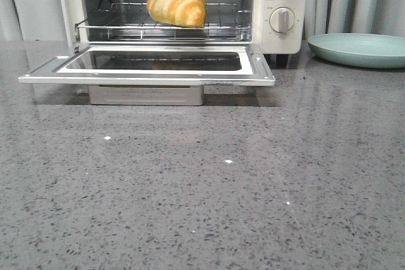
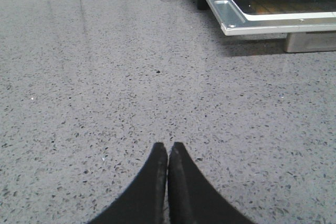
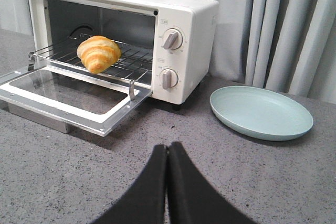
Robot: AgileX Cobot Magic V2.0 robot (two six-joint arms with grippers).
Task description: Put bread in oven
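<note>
The glossy golden bread (image 1: 177, 5), pale-striped, sits on the wire rack inside the open oven (image 3: 185, 30), beside which a teal plate (image 3: 261, 113) rests on speckled grey stone before grey curtains; left gripper (image 2: 167, 153) and right gripper (image 3: 167, 156) are both pressed together, empty.

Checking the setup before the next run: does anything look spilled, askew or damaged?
Nothing stands out. The bread sits on the wire rack inside the toaster oven, whose door hangs open, and the teal plate beside it holds nothing.

Glossy bread (image 1: 177, 5) on wire rack (image 1: 164, 22); polished speckled stone counter (image 1: 202, 188).
</note>
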